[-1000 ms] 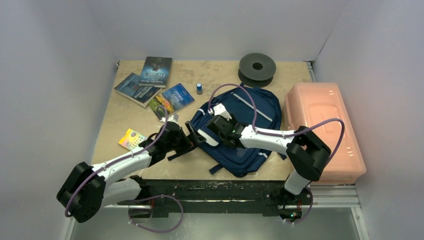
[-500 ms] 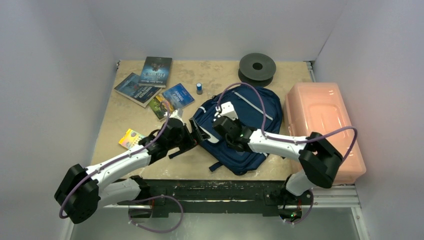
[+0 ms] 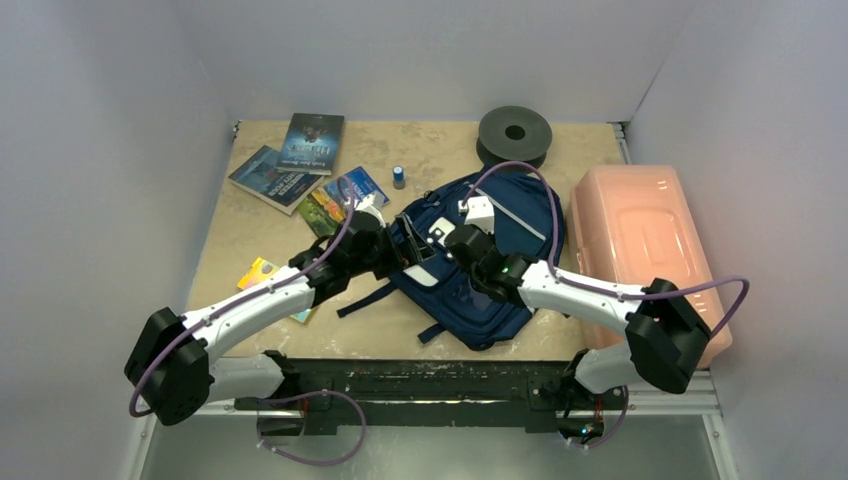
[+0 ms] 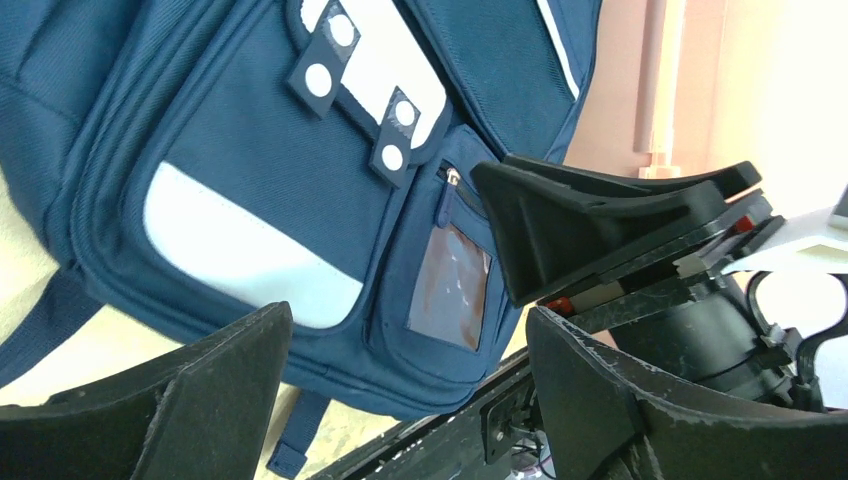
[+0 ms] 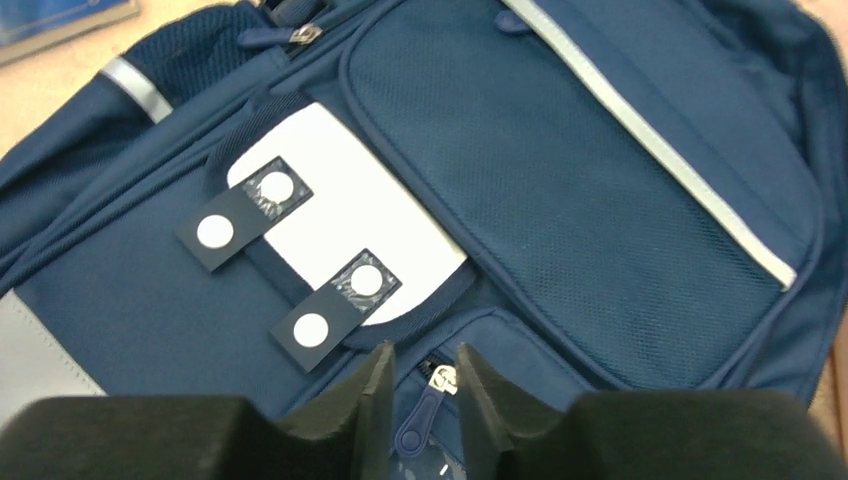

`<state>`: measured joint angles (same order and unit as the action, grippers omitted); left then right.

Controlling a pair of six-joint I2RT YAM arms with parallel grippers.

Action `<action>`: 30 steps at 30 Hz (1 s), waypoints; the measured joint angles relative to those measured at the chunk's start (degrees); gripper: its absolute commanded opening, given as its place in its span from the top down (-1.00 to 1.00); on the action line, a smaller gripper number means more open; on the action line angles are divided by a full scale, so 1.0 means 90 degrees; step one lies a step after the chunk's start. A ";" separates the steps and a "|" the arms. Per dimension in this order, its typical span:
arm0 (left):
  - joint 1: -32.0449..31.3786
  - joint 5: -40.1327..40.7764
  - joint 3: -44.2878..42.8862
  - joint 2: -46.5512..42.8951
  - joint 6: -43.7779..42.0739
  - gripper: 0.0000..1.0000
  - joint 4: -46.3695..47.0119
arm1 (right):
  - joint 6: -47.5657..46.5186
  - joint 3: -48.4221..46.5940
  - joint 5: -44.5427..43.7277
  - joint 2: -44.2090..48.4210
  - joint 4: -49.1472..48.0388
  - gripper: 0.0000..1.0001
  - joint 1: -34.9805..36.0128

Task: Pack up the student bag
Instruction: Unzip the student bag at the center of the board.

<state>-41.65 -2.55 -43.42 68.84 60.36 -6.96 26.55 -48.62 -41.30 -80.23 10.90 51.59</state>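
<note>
Now, at one student bag (image 4: 230, 140), left fingers (image 4: 200, 420) gape wide, right fingers (image 5: 345, 425) stand narrowly parted.

Tan, stone-look table (image 3: 240, 240) with the navy bag (image 3: 525, 225) flat on it, roughly in the middle. A pink box (image 3: 640, 230) sits just right of the bag. Behind the bag there's a dark grey spool (image 3: 514, 134), and a tiny blue bottle (image 3: 399, 177) is near its far-left corner. Books (image 3: 270, 178) are scattered off to the bag's left and back, a couple overlapping. There's also a small colourful card (image 3: 257, 270) left of the bag, partly hidden.
</note>
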 measured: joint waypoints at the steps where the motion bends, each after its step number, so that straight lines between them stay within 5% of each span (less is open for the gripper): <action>1: 0.0000 -0.0029 -0.0056 0.0061 -0.0022 -0.75 -0.0007 | 0.0068 0.0000 0.0206 0.0010 0.0039 0.22 -0.0046; 11: 0.0000 -0.0748 -0.1127 0.1324 -0.0508 -0.74 -0.0024 | 0.0729 0.0454 0.2183 0.0610 0.0136 0.26 -0.1151; 27: 0.0002 -0.1001 -0.0772 0.2288 -0.0299 -0.53 0.0707 | 0.1069 0.0391 0.2424 -0.0029 0.0493 0.37 -0.1107; 30: 0.0015 -0.0974 -0.0639 0.2295 -0.0260 -0.50 0.0889 | 0.0986 0.0386 0.2363 -0.0141 0.0498 0.75 -0.1098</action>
<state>-41.52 -11.31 -49.17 89.49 58.02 1.04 35.42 -45.15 -20.03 -81.49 15.38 41.71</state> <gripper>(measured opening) 0.766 0.295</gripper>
